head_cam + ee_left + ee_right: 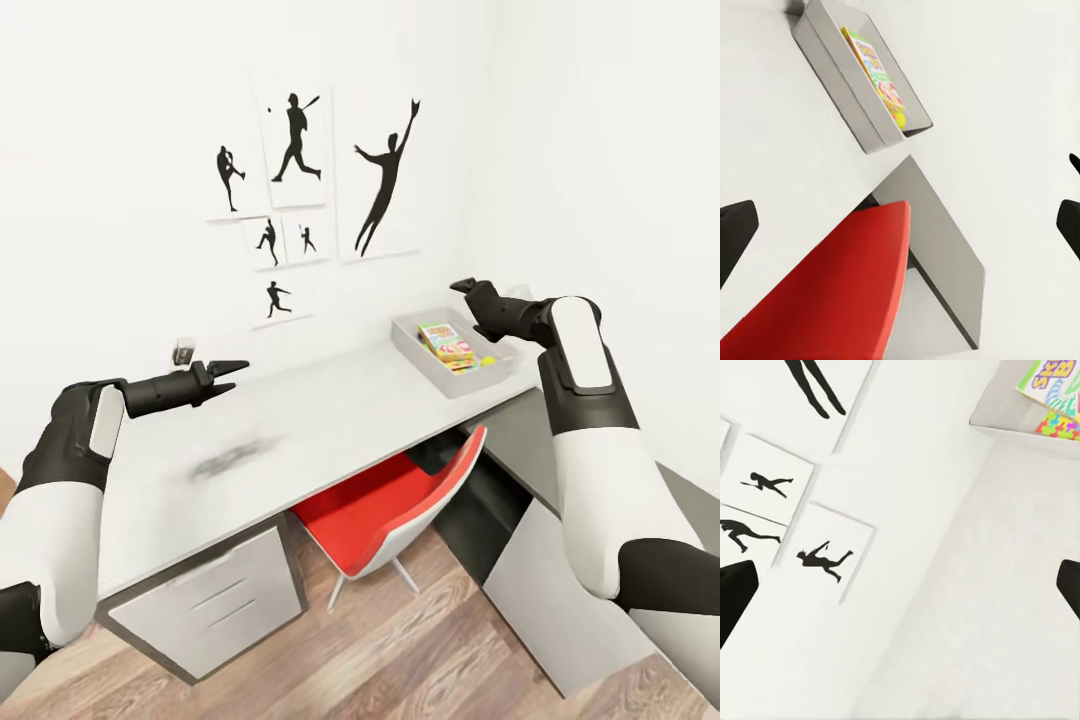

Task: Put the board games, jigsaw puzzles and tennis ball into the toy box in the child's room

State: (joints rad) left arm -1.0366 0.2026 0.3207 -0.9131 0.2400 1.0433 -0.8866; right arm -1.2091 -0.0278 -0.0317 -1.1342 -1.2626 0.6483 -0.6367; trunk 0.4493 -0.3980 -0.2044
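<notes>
A: Head view, item one?
B: Toy box, pale grey tray at two o'clock on the long pale surface, near the wall corner. Inside: a board game with a bright printed cover, a jigsaw puzzle edge beneath it, and a yellow-green spot that may be the tennis ball.

A: Arms?
B: Left pincer at nine o'clock, held above the surface, fingers apart, nothing between them. Right pincer at the box's far side, pointing left across the picture; whether it is apart or together I cannot tell here.

A: Left wrist view?
B: Toy box seen aslant with the printed cover inside, red chair tucked under the surface. Dark fingertips at both edges, spread wide, empty.

A: Right wrist view?
B: Wall prints of ball players, a corner of the toy box with the cover and puzzle pieces. Fingertips wide apart, holding nothing.

A: Progress?
B: Judged late: several toys are boxed, and no loose toy lies on the visible surface. The full count inside cannot be confirmed.
</notes>
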